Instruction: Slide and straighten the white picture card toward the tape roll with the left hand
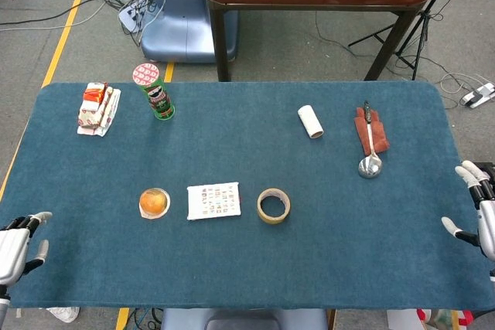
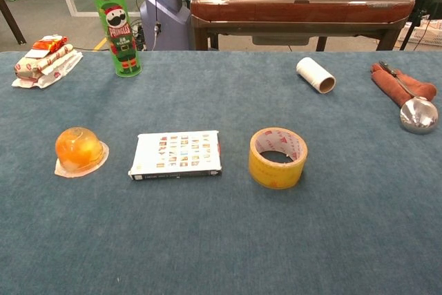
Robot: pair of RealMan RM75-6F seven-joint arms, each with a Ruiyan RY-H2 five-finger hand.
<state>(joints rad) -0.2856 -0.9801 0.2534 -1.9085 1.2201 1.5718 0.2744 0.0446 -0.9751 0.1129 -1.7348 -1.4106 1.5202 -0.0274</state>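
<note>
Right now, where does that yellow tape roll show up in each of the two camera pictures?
Head view: the tape roll lies just below centre, right of the white picture card.
Chest view: it sits right of centre.
Shared landmark: the card immediately to its left.

- The table (image 2: 221, 240) wears a blue cloth cover with a matt, felt-like nap.
- The tape roll (image 2: 277, 157) is glossy yellow-brown plastic tape.
- The white picture card (image 2: 177, 154) looks like smooth printed card with a slight sheen.
- The orange jelly cup (image 2: 79, 150) is clear, shiny plastic.
- The Pringles can (image 2: 120, 30) has a glossy printed wrap.
- The ladle (image 2: 418, 114) has a polished metal bowl that mirrors the light.
- The red cloth (image 2: 399, 83) under it looks soft and matt.
- The mahjong table (image 2: 297, 6) behind has a lacquered wood rim.
- Both hands (image 1: 15, 239) (image 1: 481, 212) have smooth, pale grey plastic-looking shells.
</note>
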